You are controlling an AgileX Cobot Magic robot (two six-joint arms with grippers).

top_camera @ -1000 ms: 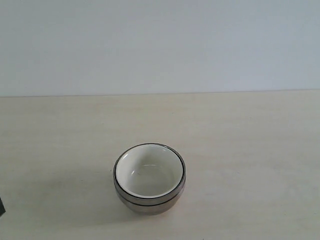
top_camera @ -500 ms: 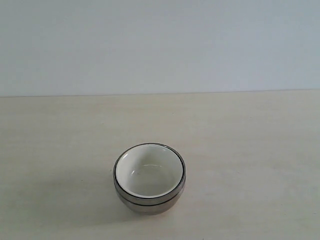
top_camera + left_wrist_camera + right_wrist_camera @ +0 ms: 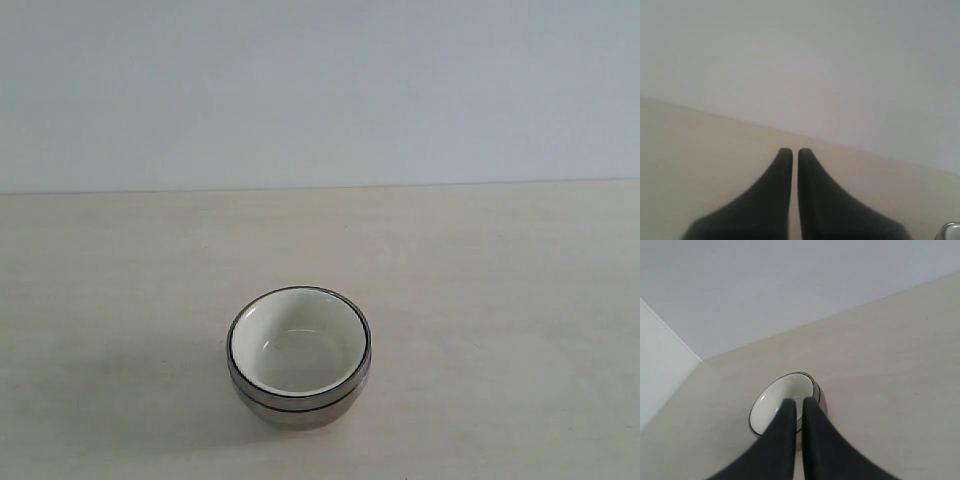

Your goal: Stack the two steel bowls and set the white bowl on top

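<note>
The white bowl (image 3: 298, 345) sits nested on top of the steel bowls (image 3: 300, 408), whose shiny rims and outer wall show as stacked bands below it, near the front middle of the table. The same stack appears in the right wrist view as the white bowl (image 3: 782, 402) inside a steel wall (image 3: 822, 401). My right gripper (image 3: 798, 401) is shut and empty, held off and apart from the stack. My left gripper (image 3: 791, 151) is shut on nothing, over bare table, with a sliver of steel bowl (image 3: 950, 232) at that view's corner. Neither gripper shows in the exterior view.
The pale wooden table (image 3: 500, 300) runs back to a plain light wall (image 3: 320, 90). In the right wrist view a table edge and wall corner (image 3: 695, 360) lie beyond the bowls.
A dark bit of the left arm at the exterior view's lower left edge one second ago has gone out of view. The bowl stack has not moved.
</note>
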